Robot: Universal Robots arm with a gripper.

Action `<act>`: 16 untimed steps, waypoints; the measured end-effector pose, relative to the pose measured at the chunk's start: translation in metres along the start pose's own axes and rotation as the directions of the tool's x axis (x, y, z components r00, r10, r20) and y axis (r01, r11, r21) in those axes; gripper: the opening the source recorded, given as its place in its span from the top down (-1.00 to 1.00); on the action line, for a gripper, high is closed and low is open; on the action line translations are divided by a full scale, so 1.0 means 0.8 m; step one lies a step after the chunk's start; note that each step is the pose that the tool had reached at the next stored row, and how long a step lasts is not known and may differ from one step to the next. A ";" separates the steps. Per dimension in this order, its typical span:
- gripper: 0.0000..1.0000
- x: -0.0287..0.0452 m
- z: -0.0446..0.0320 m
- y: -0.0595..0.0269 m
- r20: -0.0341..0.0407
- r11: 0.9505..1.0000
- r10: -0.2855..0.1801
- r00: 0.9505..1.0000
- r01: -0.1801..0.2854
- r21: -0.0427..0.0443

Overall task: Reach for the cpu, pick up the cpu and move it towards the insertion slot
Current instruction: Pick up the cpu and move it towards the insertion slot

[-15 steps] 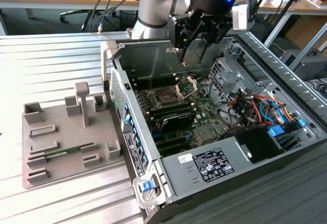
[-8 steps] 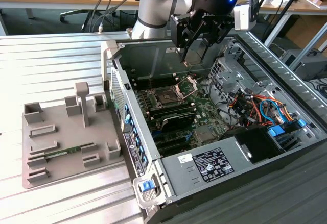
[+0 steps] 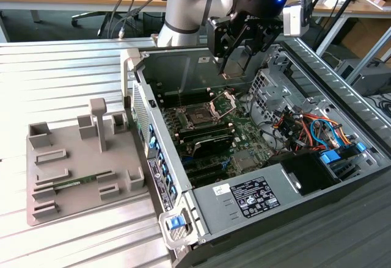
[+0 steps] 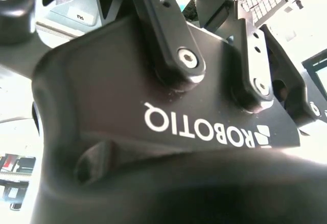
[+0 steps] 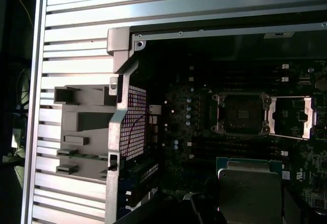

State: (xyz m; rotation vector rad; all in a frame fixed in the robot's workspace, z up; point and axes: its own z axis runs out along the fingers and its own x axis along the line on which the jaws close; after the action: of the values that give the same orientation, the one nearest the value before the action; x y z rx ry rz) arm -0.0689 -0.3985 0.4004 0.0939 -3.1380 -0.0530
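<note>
In the exterior view the arm hangs over the open case (image 3: pixel 256 176). The gripper (image 3: pixel 235 66) sits high above the board (image 3: pixel 214 137), near the back wall. Its fingers are drawn in on something thin, seen edge-on. The slot (image 3: pixel 198 117) lies below, toward the exterior view's left, with its frame (image 3: pixel 223 104) swung up and open. On the exterior view's left a grey tray (image 3: pixel 49 204) rests on the ribbed table (image 3: pixel 61 79), close beside the case, with a memory stick (image 3: pixel 82 182) lying in it.

The second wrist view is close on the gripper's black body and two finger links. The fingertips are out of sight there.

In the first wrist view the cpu (image 5: pixel 250 196) floats large and near, silvery top up with a green edge showing. It looks to be off the board and in the grip, so I judge the fingers clamped on it. The slot (image 5: pixel 239 114) is near but apart from it, dark and bare, with the frame (image 5: pixel 292 117) folded aside. The tray (image 5: pixel 82 127) lies outside the case wall.

The cpu should be light, stiff and thin, with a smooth metal top that may slip. Its underside is likely delicate, and so is the slot's bed. The opposite side edges are the safe hold, kept level and with a modest squeeze.
</note>
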 end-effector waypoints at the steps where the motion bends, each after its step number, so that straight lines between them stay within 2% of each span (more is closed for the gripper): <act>1: -0.10 -0.0007 0.0000 0.000 0.000 1.000 0.000 1.000 0.000 0.000; 16: -0.10 -0.0156 0.0000 -0.001 0.000 1.000 0.000 1.000 0.000 0.000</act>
State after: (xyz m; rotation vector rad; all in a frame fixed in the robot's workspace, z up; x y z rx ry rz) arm -0.0563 -0.3985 0.4004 0.0939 -3.1380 -0.0531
